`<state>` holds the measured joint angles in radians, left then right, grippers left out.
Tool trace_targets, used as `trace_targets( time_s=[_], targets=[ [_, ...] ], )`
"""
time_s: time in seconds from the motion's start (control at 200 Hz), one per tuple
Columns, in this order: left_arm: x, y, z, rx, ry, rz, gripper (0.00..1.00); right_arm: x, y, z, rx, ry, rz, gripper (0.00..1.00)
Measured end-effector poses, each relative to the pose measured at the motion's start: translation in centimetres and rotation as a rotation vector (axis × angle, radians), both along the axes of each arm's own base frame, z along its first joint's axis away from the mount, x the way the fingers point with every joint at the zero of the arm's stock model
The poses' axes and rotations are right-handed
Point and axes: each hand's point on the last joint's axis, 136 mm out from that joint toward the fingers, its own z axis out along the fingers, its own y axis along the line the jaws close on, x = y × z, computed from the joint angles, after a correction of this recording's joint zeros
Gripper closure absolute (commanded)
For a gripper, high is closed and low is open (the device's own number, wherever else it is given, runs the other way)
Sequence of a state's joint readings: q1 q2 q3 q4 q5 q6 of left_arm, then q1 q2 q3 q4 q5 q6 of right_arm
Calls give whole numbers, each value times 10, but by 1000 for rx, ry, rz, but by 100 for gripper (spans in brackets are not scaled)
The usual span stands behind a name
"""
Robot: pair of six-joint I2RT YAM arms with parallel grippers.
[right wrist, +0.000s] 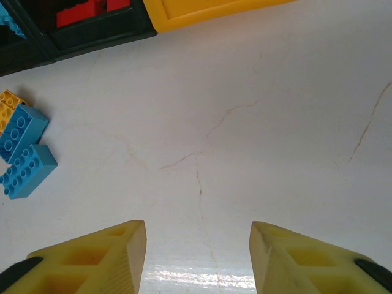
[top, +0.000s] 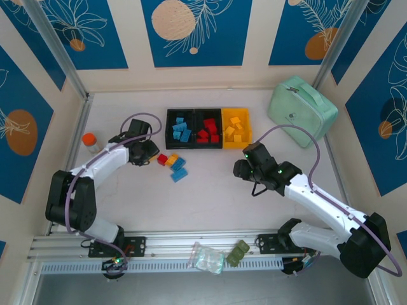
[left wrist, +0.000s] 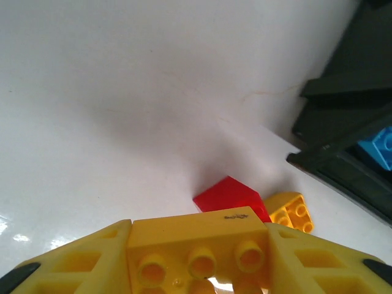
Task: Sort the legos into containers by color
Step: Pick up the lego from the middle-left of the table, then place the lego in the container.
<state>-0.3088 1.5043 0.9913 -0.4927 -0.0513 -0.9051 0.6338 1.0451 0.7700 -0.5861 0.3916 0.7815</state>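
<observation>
The left gripper (left wrist: 197, 228) is clenching a yellow brick (left wrist: 184, 239) between its two fingers (left wrist: 92, 257), which are blunt yellow plastic wedges with open ribbed pockets. The brick is sitting square across the gap, its round studs facing the camera and its smooth upper face carrying a small dark scuff. Just beyond it, a red brick (left wrist: 229, 195) is lying on the matte white table (left wrist: 122, 92), showing plain glossy faces. An orange-yellow brick (left wrist: 293, 211) is resting just beside it, studs up. Farther right, the left black bin (left wrist: 343, 122) is showing its dark angular wall, with a light-blue brick (left wrist: 376, 144) peeking out from inside.

The right gripper (right wrist: 198, 225) is hanging released, its fingers spread with nothing between them, over bare table marked with fine hairline lines. Well apart to its left, two loose blue bricks (right wrist: 24, 150) are lying side by side, one studs up, the other hollow underside up.

In the top view, the three rectangular bins are standing joined in a row. The left black bin is holding blue pieces, the middle black bin (top: 208, 112) is holding red pieces (top: 208, 132), and the yellow bin (top: 236, 110) is holding yellow pieces (top: 236, 130). The loose bricks are clustering just in front of the left black bin, next to the left gripper.
</observation>
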Motion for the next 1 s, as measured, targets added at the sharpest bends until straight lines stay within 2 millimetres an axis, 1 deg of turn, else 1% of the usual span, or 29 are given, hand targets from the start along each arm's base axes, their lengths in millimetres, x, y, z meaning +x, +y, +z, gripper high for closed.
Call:
trace_targets(
  time_s=[0.11,0.21,0.345,0.455,0.475,0.575,0.76,0.855,1.0],
  targets=[
    [-2,-16,7,-11,-3,-58,52,0,0,0,5,1,-7,52],
    [4,-42,24,-28,-38,-128,52,-3,-2,-3,7,3,-12,52],
    [20,-91,48,-47,-98,-245,52,-7,-7,-5,14,4,-24,52],
    [31,-134,60,-50,-124,-342,52,-10,-13,-3,29,-6,-45,51],
    [33,-141,62,-50,-128,-359,52,-11,-15,-3,31,-8,-48,49],
    [41,-176,64,-44,-134,-434,52,-14,-26,-2,49,-19,-87,46],
    [57,-233,58,-29,-131,-543,52,-22,-48,-6,82,-24,-159,46],
    [66,-259,56,-22,-135,-586,52,-25,-53,-7,91,-23,-176,46],
    [78,-296,54,-18,-155,-644,52,-30,-56,-9,103,-18,-182,46]
  ],
)
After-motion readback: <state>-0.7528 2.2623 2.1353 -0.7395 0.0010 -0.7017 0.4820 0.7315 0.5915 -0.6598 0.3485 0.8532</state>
